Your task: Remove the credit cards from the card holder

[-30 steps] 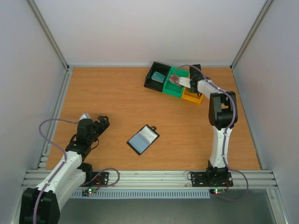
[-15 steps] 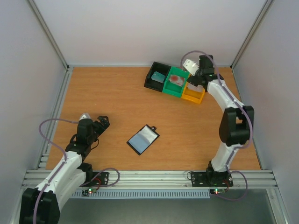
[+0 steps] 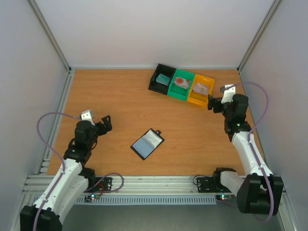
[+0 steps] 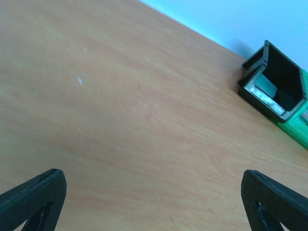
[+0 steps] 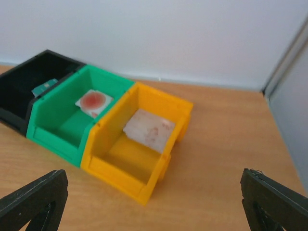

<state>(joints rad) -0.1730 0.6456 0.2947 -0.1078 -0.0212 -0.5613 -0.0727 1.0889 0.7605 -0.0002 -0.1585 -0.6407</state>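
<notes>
The card holder (image 3: 147, 144) lies open on the wooden table, pale blue-grey inside facing up, with no gripper near it. A teal credit card (image 3: 163, 79) rests in the black tray (image 3: 155, 84). A red-marked card (image 5: 93, 101) lies in the green tray (image 5: 57, 126), and a whitish card (image 5: 149, 129) in the orange tray (image 5: 120, 172). My right gripper (image 3: 214, 103) hangs open and empty just right of the orange tray. Far to the left, my left gripper (image 3: 103, 123) is open over bare table, its fingertips (image 4: 33, 195) wide apart.
The three trays stand in a row at the back of the table, near the rear wall. Grey walls close in the left and right sides. An aluminium rail (image 3: 154, 183) runs along the near edge by the arm bases.
My right gripper has opened and drawn back from over the trays, up and to the right. The whitish card now lies in the orange tray. The left arm shifted slightly.
</notes>
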